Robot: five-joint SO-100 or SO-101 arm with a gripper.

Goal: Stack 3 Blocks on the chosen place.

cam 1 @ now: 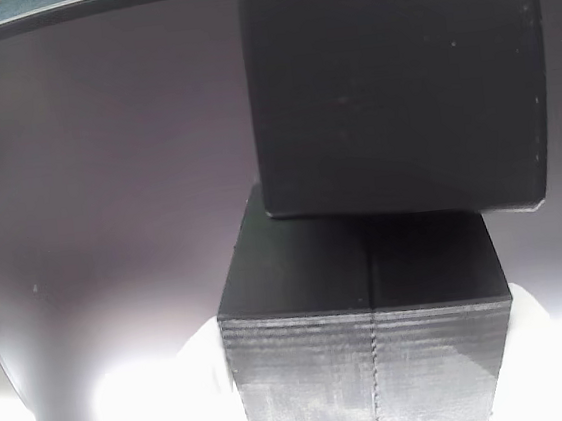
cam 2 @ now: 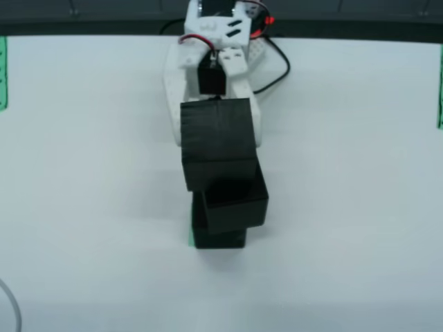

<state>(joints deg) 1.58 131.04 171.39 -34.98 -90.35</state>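
Note:
In the view from above, my gripper (cam 2: 216, 138) is shut on a black block (cam 2: 216, 142), its white jaws on the block's left and right sides. Just in front of it, two more blocks are stacked. The upper block (cam 2: 237, 200) sits skewed to the right on the lower block (cam 2: 219, 236). A thin green sliver of the chosen place (cam 2: 190, 235) shows at the lower block's left foot. The held block overlaps the upper block's far left corner; I cannot tell if they touch. In the view that rides on the gripper, one block (cam 1: 393, 83) overlaps another (cam 1: 367, 362).
The white table (cam 2: 360, 207) spreads to both sides of the stack. Green strips mark its left edge (cam 2: 3, 72) and right edge (cam 2: 440, 90). Black and red cables (cam 2: 280, 62) hang by the arm's base. A thin wire (cam 2: 10, 308) curves at the bottom left.

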